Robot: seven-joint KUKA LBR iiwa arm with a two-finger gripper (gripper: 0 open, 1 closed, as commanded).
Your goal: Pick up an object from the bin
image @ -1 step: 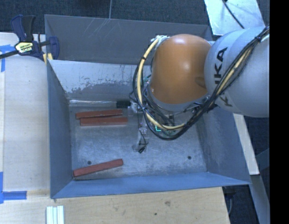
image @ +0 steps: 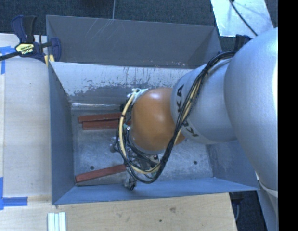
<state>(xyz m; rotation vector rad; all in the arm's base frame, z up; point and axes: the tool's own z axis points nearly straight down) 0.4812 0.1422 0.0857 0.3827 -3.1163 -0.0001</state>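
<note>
The gripper [image: 130, 182] is low at the front edge of the grey metal bin [image: 61, 129], beneath the arm's orange dome-shaped cover [image: 151, 119] and looped black and yellow cables [image: 123, 129]. Whether it is spread or pressed together cannot be told. A long reddish-brown flat bar [image: 98, 173] lies on the front-left floor, its right end just beside the gripper. Two similar reddish-brown bars [image: 99, 121] lie side by side towards the back left.

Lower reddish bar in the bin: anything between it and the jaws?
Nothing visible. The jaws are down at the arm-side end of the reddish bar, which lies along the near side of the bin, with no other thing between. Two similar bars lie side by side, farther back.
</note>
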